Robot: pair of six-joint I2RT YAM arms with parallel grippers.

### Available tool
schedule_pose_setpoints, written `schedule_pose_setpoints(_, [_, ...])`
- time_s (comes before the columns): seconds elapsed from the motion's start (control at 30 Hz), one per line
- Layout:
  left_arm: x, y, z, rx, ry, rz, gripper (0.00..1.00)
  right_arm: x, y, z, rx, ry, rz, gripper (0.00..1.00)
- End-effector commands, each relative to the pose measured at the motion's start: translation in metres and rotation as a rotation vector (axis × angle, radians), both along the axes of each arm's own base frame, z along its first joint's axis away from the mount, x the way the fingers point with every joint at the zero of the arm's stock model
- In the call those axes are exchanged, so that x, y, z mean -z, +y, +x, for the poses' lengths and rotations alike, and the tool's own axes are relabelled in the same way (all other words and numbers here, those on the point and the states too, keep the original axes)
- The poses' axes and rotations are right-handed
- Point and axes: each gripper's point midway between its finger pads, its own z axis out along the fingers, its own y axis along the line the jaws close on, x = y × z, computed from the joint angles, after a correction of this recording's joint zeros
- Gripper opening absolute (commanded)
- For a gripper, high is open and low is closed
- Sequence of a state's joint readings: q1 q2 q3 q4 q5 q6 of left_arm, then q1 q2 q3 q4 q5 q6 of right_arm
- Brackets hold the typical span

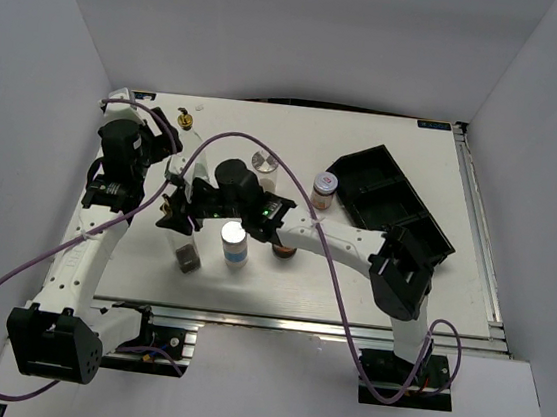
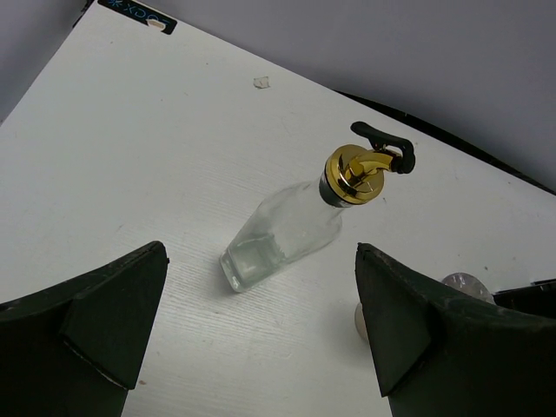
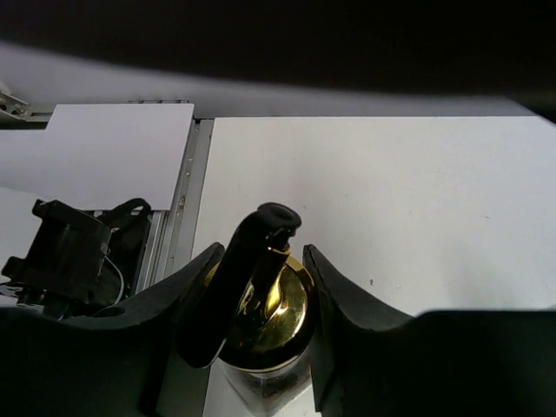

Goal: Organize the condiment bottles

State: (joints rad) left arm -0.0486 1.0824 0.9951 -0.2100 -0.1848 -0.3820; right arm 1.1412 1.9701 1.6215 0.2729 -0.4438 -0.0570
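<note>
A tall clear glass bottle with a gold pourer (image 1: 183, 129) stands at the back left; the left wrist view shows it upright (image 2: 287, 233). My left gripper (image 1: 157, 136) is open and empty, just short of it (image 2: 261, 291). My right gripper (image 1: 179, 213) is shut on the gold pourer (image 3: 269, 304) of a second tall glass bottle (image 1: 187, 253); I cannot tell whether it rests on the table. A blue-labelled silver-lidded bottle (image 1: 236, 241) stands beside it. A red-lidded dark jar (image 1: 283, 252) is half hidden by the right arm. Two silver-lidded jars (image 1: 264, 168) (image 1: 324, 190) stand farther back.
A black compartment tray (image 1: 392, 203) lies tilted at the back right. A purple cable (image 1: 265, 147) loops over the middle of the table. The right arm stretches across the table from its base at the right. White walls close in the back and both sides.
</note>
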Motion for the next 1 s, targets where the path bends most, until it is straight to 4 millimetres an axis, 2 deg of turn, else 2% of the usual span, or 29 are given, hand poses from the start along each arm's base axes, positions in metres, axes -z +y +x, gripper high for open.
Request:
schedule_pose_setpoints(0.0, [-0.034,0.003,-0.005,-0.015,-0.081,0.002,0.98,-0.132,-0.026,-0.011,0.01,-0.114,0.263,0.0])
schedule_pose_setpoints(0.03, [-0.038,0.005,-0.005,-0.022,-0.09,0.003,0.98,-0.15,-0.036,-0.015,0.008,-0.124,0.283,0.0])
schedule_pose_setpoints(0.13, [-0.047,0.006,-0.004,-0.031,-0.117,-0.001,0.98,-0.185,-0.054,-0.022,-0.009,-0.142,0.33,0.0])
schedule_pose_setpoints(0.23, [-0.054,0.005,-0.004,-0.03,-0.126,-0.004,0.98,-0.225,-0.088,-0.036,-0.027,-0.16,0.386,0.0])
schedule_pose_setpoints(0.3, [-0.056,0.004,-0.004,-0.024,-0.131,-0.006,0.98,-0.235,-0.104,-0.037,-0.014,-0.157,0.393,0.0])
schedule_pose_setpoints(0.33, [-0.057,0.003,-0.005,-0.016,-0.138,-0.004,0.98,-0.25,-0.119,-0.039,0.002,-0.172,0.42,0.0])
schedule_pose_setpoints(0.4, [-0.055,-0.003,-0.005,0.022,-0.146,-0.005,0.98,-0.259,-0.137,-0.023,0.073,-0.184,0.419,0.0])
schedule_pose_setpoints(0.43, [-0.055,-0.005,-0.005,0.042,-0.15,0.003,0.98,-0.272,-0.15,-0.018,0.109,-0.197,0.435,0.0])
schedule_pose_setpoints(0.47, [-0.053,-0.008,-0.004,0.06,-0.154,0.006,0.98,-0.287,-0.165,0.001,0.186,-0.214,0.452,0.0])
schedule_pose_setpoints(0.53, [-0.051,-0.015,-0.003,0.106,-0.156,0.02,0.98,-0.299,-0.188,0.021,0.273,-0.219,0.438,0.0])
schedule_pose_setpoints(0.57, [-0.051,-0.017,-0.003,0.118,-0.164,0.028,0.98,-0.313,-0.208,0.045,0.374,-0.239,0.45,0.0])
schedule_pose_setpoints(0.63, [-0.048,-0.022,-0.001,0.153,-0.162,0.042,0.98,-0.315,-0.231,0.073,0.499,-0.252,0.429,0.0])
schedule_pose_setpoints(0.67, [-0.044,-0.023,0.001,0.167,-0.156,0.049,0.98,-0.319,-0.25,0.095,0.579,-0.274,0.424,0.0])
schedule_pose_setpoints(0.73, [-0.041,-0.028,0.004,0.195,-0.152,0.058,0.98,-0.31,-0.27,0.121,0.687,-0.276,0.379,0.0])
schedule_pose_setpoints(0.77, [-0.035,-0.035,0.007,0.235,-0.139,0.056,0.98,-0.308,-0.288,0.141,0.749,-0.287,0.364,0.0])
schedule_pose_setpoints(0.8, [-0.033,-0.039,0.009,0.265,-0.133,0.062,0.98,-0.304,-0.296,0.153,0.78,-0.287,0.349,0.0])
schedule_pose_setpoints(0.83, [-0.032,-0.04,0.011,0.271,-0.133,0.063,0.98,-0.3,-0.304,0.165,0.811,-0.275,0.342,0.0])
schedule_pose_setpoints(0.87, [-0.029,-0.042,0.015,0.278,-0.128,0.063,0.98,-0.299,-0.324,0.182,0.866,-0.282,0.329,0.0])
schedule_pose_setpoints(0.93, [-0.027,-0.042,0.02,0.281,-0.132,0.065,0.98,-0.291,-0.34,0.21,0.936,-0.271,0.313,0.0])
schedule_pose_setpoints(0.97, [-0.026,-0.042,0.022,0.281,-0.131,0.066,0.98,-0.287,-0.358,0.227,0.989,-0.266,0.304,0.0])
